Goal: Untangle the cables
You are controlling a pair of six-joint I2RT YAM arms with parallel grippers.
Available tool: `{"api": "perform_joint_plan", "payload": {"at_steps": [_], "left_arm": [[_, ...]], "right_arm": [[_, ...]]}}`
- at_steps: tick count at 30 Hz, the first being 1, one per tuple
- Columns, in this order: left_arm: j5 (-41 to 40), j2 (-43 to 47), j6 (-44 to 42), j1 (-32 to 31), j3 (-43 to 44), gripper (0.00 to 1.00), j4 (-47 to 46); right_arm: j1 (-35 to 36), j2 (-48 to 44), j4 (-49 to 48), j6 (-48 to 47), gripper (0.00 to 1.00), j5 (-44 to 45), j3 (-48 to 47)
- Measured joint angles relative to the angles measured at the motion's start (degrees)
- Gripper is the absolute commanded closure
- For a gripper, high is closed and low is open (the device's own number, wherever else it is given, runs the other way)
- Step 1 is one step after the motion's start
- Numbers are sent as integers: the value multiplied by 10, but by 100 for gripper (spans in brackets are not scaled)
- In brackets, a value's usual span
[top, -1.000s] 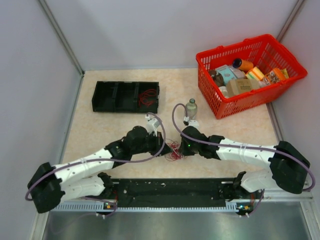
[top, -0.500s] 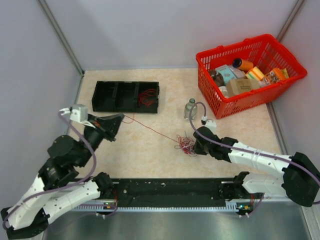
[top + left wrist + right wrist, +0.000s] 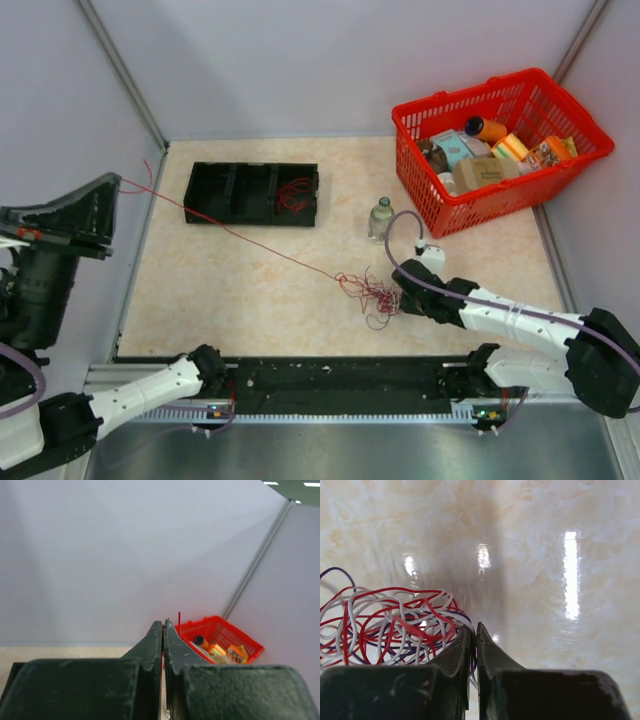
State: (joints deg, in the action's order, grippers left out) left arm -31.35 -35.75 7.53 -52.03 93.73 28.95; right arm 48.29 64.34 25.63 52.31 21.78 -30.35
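While the right end effector (image 3: 398,287) sits clenched on the edge of the loopy tangle of thin red, white and dark blue wires (image 3: 368,295), low and centre on the pale marbled bench (image 3: 230,290), the left end effector (image 3: 113,183) grips one long red wire strand (image 3: 230,232), stretched taut toward the upper left. I'd judge that strand is being drawn out of the bunch; next comes a steady pull further left, the right side anchoring the bunch.

Cable tangle (image 3: 372,292): red, white and dk blue-grey wires in one loose knotted bunch, flat on the tabletop, centre-right. One red strand (image 3: 240,238) runs taut from it up-left to the raised left gripper (image 3: 115,182), clamped there w/ a short end protruding. Separate red bunch (image 3: 295,192) lies in the black tray's (image 3: 215,180) right-hand compartment.
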Motion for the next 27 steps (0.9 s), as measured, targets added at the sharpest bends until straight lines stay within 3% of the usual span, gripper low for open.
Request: {"api": "perform_joint_plan", "payload": {"at_steps": [3,13,20,27], "left_arm": [[-28,-38,-25,0,69,100,9],[-106,-115,-108,0,166,100,14],[-150,-156,-138,0,213,100,2],[-200,-174,-194,0,227,100,-22]], "right_arm": [[-9,-9,14,4,99,18,4],[-47,-43,57,21,100,56,37],[-77,-88,91,47,99,72,47],[-157,-177,131,92,98,87,80]]}}
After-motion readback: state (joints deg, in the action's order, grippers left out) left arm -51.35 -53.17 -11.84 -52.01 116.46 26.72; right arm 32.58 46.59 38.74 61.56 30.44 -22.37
